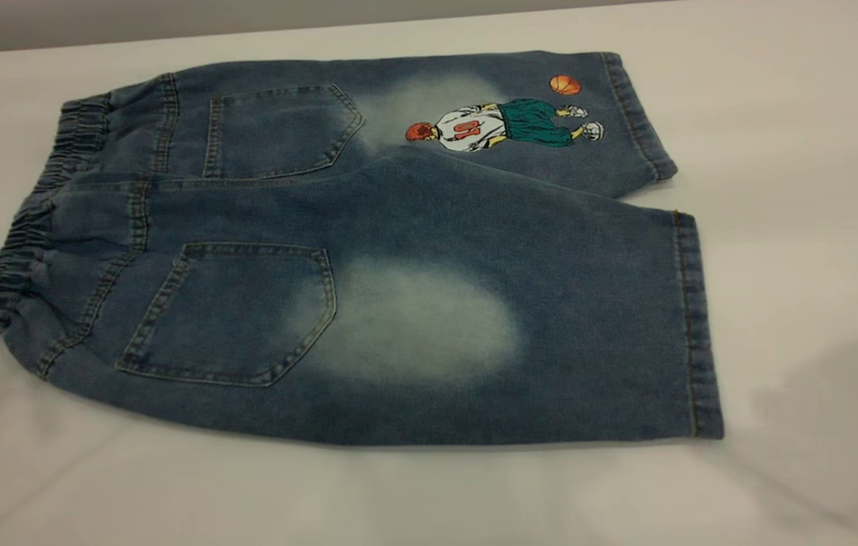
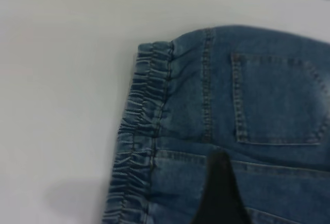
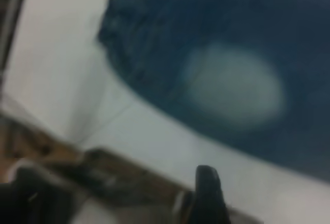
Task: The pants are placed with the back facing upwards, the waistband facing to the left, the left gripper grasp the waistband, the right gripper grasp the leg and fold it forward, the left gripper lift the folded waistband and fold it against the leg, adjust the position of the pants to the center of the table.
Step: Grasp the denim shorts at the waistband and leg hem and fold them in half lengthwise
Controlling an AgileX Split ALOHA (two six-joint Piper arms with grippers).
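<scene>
On the large plain white worktop [image 1: 800, 227] the blue washed-denim knee-length shorts [image 1: 413, 227] lie flat and unfolded, back side up. At the far left runs their gathered, ruched elastic denim waistband [image 1: 15, 250], its folds bunched along the shorts' top edge. Just to its right sit the two stitched back patch pockets [image 1: 235, 311], one on each half. Further right, the nearer leg [image 1: 550, 318] carries a large pale oval faded patch and ends in a flat stitched hem at the right. The farther leg bears a small basketball-player cartoon [image 1: 504, 125] with an orange ball beside it.

The all-black left hand [image 2: 219, 193] hovers over the waistband end; only one dark fingertip shows in its wrist view, so I cannot tell how far it is spread. The black right hand [image 3: 206, 195] hangs above the worktop's near edge, apart from the pale-patched leg; only one blurred finger shows, so its spread cannot be told either.
</scene>
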